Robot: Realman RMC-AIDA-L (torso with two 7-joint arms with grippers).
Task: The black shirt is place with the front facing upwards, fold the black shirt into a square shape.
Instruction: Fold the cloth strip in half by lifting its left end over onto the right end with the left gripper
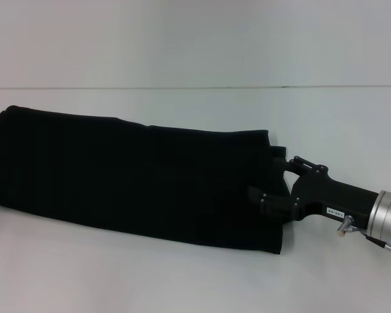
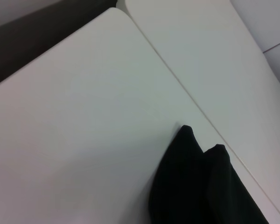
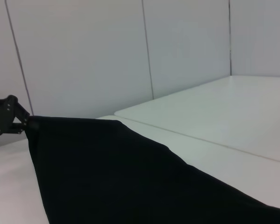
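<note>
The black shirt (image 1: 137, 176) lies folded into a long strip across the white table (image 1: 182, 280), running from the far left to right of centre. No lettering shows on it. My right gripper (image 1: 272, 177) is at the strip's right end, open, with its fingers spread on either side of the cloth's edge. In the right wrist view my left gripper holds a corner of the shirt (image 3: 130, 182), which fills the low part of that view. The left wrist view shows only a corner of the shirt (image 2: 196, 186) on the table. My left gripper is at the left edge of the right wrist view.
A seam (image 1: 195, 87) crosses the table behind the shirt. In the left wrist view the table's rounded corner (image 2: 113, 10) borders a second white surface (image 2: 200, 56). Pale wall panels (image 3: 84, 51) stand behind the table.
</note>
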